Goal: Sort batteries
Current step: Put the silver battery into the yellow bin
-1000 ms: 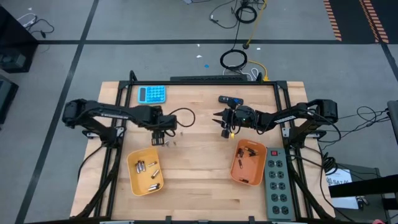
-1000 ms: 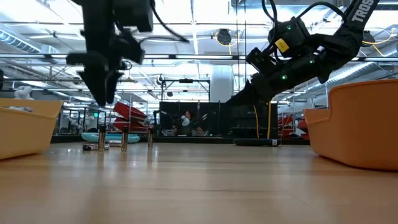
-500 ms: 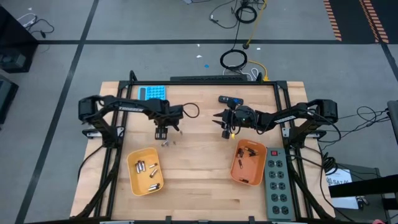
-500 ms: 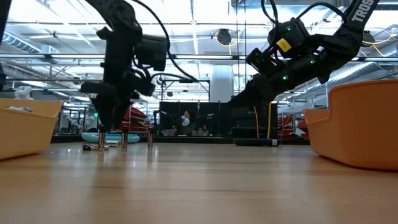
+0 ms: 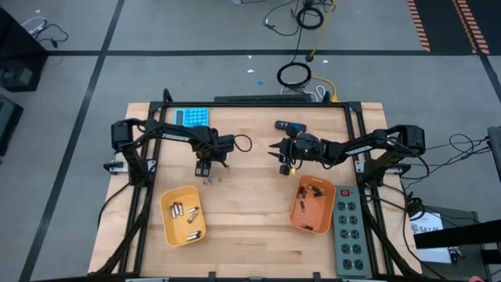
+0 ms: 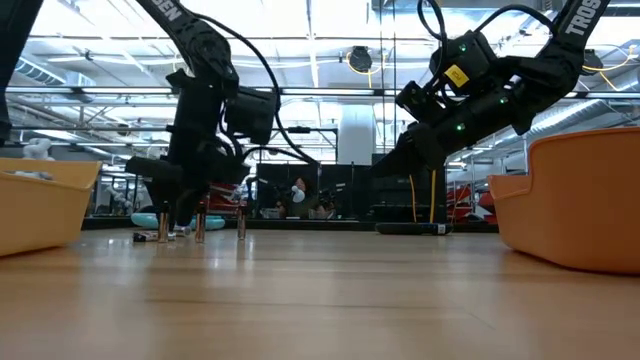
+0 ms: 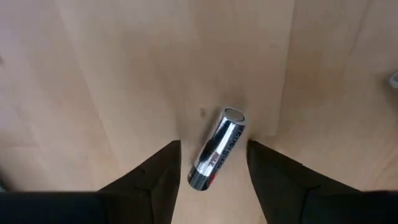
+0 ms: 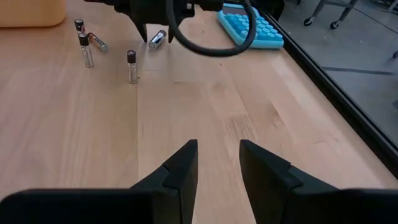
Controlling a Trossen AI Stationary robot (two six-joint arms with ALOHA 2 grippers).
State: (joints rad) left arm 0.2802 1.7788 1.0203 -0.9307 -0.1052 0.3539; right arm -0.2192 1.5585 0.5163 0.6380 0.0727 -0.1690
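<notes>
I see the left gripper (image 7: 213,163), fingers apart, straddling a lying silver battery (image 7: 217,149); right gripper (image 8: 219,163) parted, over bare tabletop (image 8: 205,106).

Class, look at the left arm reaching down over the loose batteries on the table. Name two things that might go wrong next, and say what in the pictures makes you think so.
1. The lying battery sits slanted between the left gripper's open jaws, so closing may roll it away rather than grip it.
2. Three upright batteries stand close by; the arm might knock them over as it lifts.
</notes>
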